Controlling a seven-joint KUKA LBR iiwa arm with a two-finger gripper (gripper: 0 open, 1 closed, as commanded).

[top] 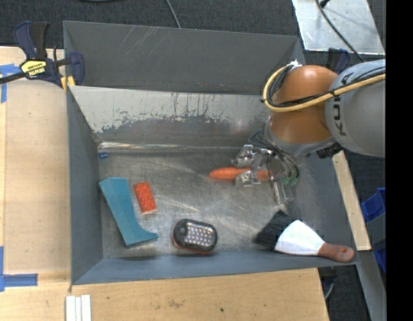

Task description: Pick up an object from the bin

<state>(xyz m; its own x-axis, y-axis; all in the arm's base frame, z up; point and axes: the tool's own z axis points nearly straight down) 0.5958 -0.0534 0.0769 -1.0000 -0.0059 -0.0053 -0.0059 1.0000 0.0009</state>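
My gripper (248,168) sits low in the right middle of the bin, its metal fingers around the right end of an orange carrot-shaped thing (226,174) that lies flat and points left. The fingers look closed on that end. Below and to the right lies a brush (296,238) with black bristles, a white body and a brown handle, apart from the gripper.
A black oval light with a grid of small lamps (193,236) lies near the front wall. At the left lie a teal L-shaped block (125,212) and a small orange block (145,197). The arm with its orange cover hangs over the bin's right side.
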